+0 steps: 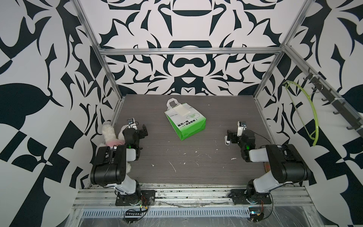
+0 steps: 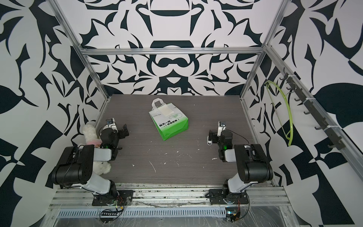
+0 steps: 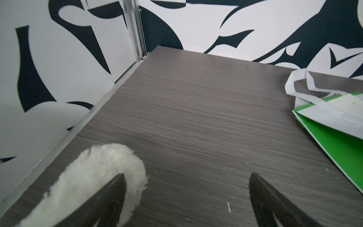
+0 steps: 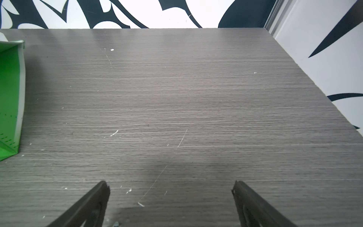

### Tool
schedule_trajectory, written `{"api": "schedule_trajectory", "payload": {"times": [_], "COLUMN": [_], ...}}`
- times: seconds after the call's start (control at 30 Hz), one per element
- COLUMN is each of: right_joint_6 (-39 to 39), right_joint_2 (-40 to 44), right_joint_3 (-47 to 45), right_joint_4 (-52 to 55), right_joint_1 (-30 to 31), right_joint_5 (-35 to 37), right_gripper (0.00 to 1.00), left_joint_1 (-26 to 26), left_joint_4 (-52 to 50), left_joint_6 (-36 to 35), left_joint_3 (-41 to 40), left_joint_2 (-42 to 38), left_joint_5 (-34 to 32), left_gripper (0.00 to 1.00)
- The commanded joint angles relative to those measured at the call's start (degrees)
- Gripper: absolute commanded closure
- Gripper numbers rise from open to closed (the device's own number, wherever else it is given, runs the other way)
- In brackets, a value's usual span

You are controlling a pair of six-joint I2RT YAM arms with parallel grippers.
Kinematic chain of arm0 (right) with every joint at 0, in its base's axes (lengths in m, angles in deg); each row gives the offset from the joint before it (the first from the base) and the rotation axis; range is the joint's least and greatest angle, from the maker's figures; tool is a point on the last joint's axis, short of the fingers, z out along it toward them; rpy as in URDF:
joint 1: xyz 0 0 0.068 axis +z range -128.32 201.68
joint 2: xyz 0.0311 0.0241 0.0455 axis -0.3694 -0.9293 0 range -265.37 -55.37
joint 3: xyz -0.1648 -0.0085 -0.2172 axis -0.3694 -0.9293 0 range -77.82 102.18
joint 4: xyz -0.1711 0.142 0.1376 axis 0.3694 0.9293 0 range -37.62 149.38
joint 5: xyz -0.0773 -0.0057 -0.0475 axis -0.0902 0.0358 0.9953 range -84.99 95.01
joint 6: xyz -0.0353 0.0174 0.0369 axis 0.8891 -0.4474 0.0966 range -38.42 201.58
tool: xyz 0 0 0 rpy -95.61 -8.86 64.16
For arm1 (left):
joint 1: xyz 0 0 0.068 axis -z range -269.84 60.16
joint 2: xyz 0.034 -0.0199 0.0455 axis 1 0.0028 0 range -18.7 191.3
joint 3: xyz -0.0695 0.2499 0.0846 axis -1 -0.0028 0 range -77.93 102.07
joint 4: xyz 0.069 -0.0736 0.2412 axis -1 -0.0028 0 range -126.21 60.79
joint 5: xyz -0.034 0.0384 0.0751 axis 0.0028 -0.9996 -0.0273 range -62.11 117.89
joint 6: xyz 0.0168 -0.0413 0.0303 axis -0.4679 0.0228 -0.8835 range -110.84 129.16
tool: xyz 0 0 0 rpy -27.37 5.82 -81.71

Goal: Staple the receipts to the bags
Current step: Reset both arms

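Currently the bag (image 1: pixel 184 122) is laid flat on the worktop (image 1: pixel 186 157), handles toward the back wall (image 1: pixel 186 59), green base toward the front, with the receipt (image 1: pixel 182 111) resting on its handle end. The left claw (image 3: pixel 186 186) and right claw (image 4: pixel 170 188) are spread wide and empty, the bag ahead between them; the white stapler (image 1: pixel 227 141) is seen just beside the right claw.
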Motion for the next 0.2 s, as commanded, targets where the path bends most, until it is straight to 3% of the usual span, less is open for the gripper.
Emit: {"api": "schedule_trajectory", "payload": {"times": [0.0, 0.17], "right_joint_6": [0.67, 0.79], "right_joint_2": [0.41, 0.54], "right_joint_3": [1.65, 1.29], "right_joint_4": [-0.75, -1.18], "right_joint_1": [0.24, 0.45], "right_joint_5": [-0.28, -0.21], "right_gripper": [0.00, 0.00], "left_joint_1": [-0.16, -0.16], "left_joint_4": [-1.73, -2.13], "left_joint_6": [0.70, 0.70], "left_joint_3": [-0.03, 0.00], "left_joint_2": [-0.15, -0.33], "left_joint_5": [0.90, 0.90], "left_gripper": [0.01, 0.01]}}
